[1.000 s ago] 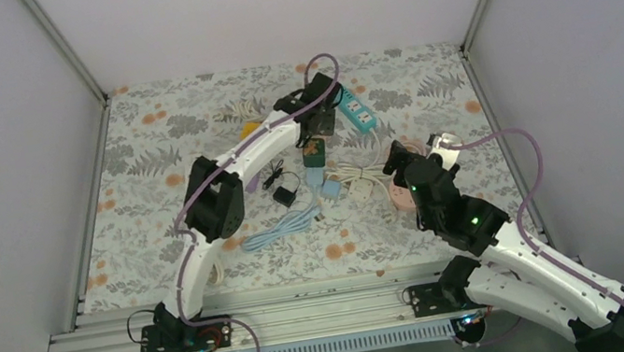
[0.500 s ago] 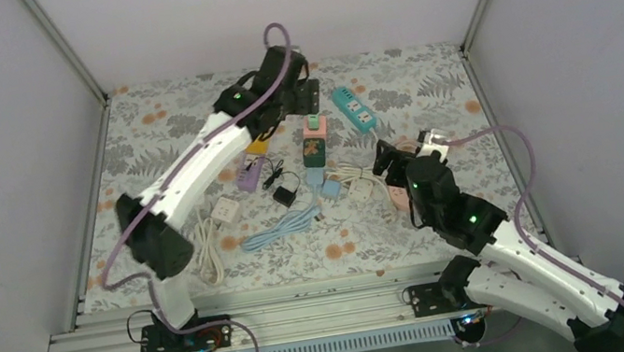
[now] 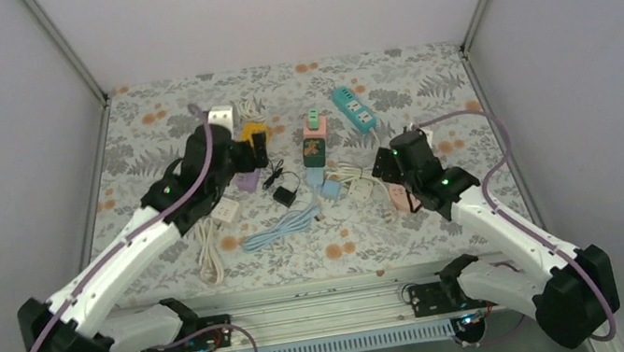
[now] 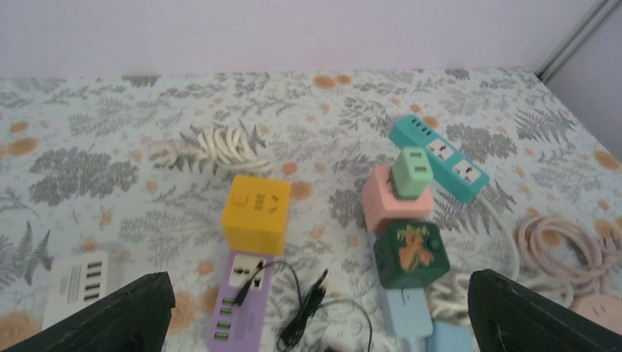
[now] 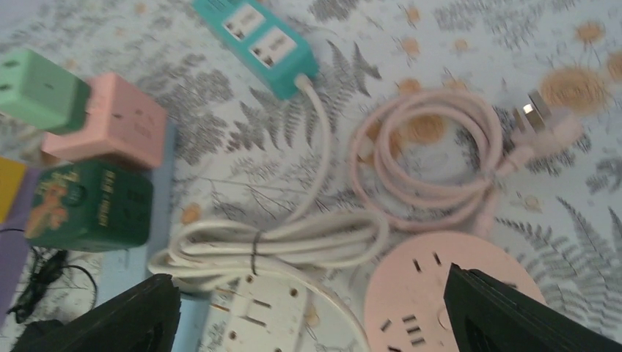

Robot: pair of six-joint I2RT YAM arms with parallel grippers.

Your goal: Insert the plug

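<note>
- Since a second ago, the left arm is being seen drawn back from the pink cube socket (image 4: 396, 209) toward the near left of the desk (image 3: 141, 137). The socket, then covered by that arm's hand, is now being left in plain view.
- The right arm is also being carried in a changed pose, with its hand remaining by the pink round socket (image 5: 447, 301).
- The left hand (image 4: 319, 293) is being held wide apart with nothing between its fingers. It is being kept above the purple strip (image 4: 238, 301) and a black cable (image 4: 308, 308), on the near side of the yellow cube (image 4: 256, 213).
- The green plug (image 4: 414, 171) is being shown sitting on top of the pink cube socket, free of both hands.
- The plug appears to be pushed in, but its prongs are being hidden, so how deep it sits cannot be told.
- The pink cube socket is being seen lying between the teal strip (image 4: 438, 156) and the dark green cube (image 4: 411, 253), close against the latter.
- The right hand (image 5: 308, 293) is likewise being held wide apart and empty. It is being kept over the white cord bundle (image 5: 286, 242) and the pink round socket.
- The pink cable coil (image 5: 425, 161) is being shown lying just beyond that round socket.
- A white charger (image 4: 77, 282) is being shown to the left of the purple strip, apart from it.
</note>
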